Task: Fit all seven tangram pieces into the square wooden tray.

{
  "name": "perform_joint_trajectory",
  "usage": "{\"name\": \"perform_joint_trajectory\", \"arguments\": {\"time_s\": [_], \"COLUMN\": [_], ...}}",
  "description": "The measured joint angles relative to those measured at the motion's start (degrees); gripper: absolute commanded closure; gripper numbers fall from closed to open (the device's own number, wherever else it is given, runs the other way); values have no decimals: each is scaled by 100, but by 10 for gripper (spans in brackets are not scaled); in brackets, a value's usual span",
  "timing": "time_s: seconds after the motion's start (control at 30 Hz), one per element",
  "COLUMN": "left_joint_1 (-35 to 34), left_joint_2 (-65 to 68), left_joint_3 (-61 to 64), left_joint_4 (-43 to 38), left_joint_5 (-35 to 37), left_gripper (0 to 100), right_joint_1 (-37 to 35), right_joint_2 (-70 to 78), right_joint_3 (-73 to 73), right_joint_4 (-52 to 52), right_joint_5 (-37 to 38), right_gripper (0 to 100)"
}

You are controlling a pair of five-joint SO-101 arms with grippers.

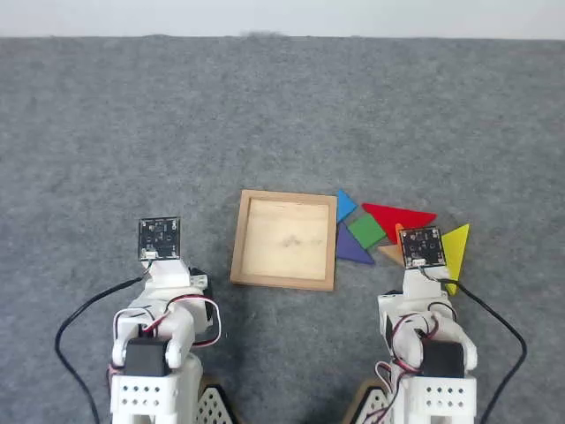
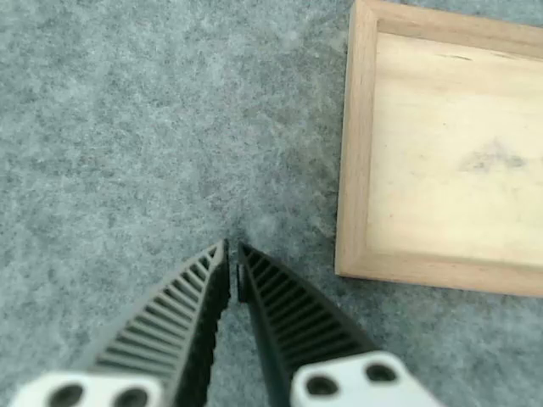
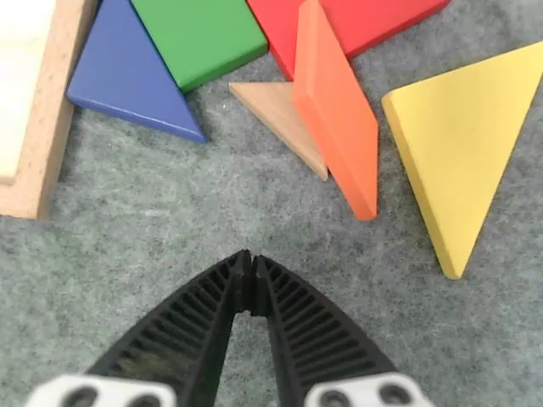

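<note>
The square wooden tray [image 1: 284,238] lies empty in the middle of the grey mat, its rim also seen at tray [image 2: 352,153] and tray [image 3: 47,127]. Right of it sit a light blue triangle [image 1: 344,205], red triangle [image 3: 365,21], green square [image 3: 199,34], dark blue triangle [image 3: 127,80], tan triangle [image 3: 280,119], orange parallelogram [image 3: 339,119] and yellow triangle [image 3: 462,144]. The orange piece is tilted, resting over the red and tan ones. My right gripper [image 3: 252,257] is shut just short of the tan and orange pieces. My left gripper [image 2: 232,248] is shut above bare mat beside the tray's near left corner.
Grey felt mat [image 1: 132,132] covers the table, with open room left of and behind the tray. Both arm bases stand at the front edge, left arm [image 1: 160,243] and right arm [image 1: 422,247], with cables trailing beside them.
</note>
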Motion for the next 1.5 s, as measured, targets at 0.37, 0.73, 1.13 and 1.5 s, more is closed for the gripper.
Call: {"name": "perform_joint_trajectory", "arguments": {"time_s": [0.37,0.73,1.13,1.5], "left_joint_1": [0,0,0,0], "left_joint_2": [0,0,0,0], "left_joint_3": [0,0,0,0], "left_joint_4": [0,0,0,0], "left_joint_5": [0,0,0,0], "left_gripper": [986,986,986,986], "right_joint_1": [1407,501,70,-352], "right_joint_2": [0,1116,7323,10391], "right_joint_3": [-26,-2136,-4993,-7015], "right_joint_4": [-2119,-1231,-1407,-1310], "right_joint_5": [1890,1600,1503,2831], "right_gripper": [988,939,745,707]}}
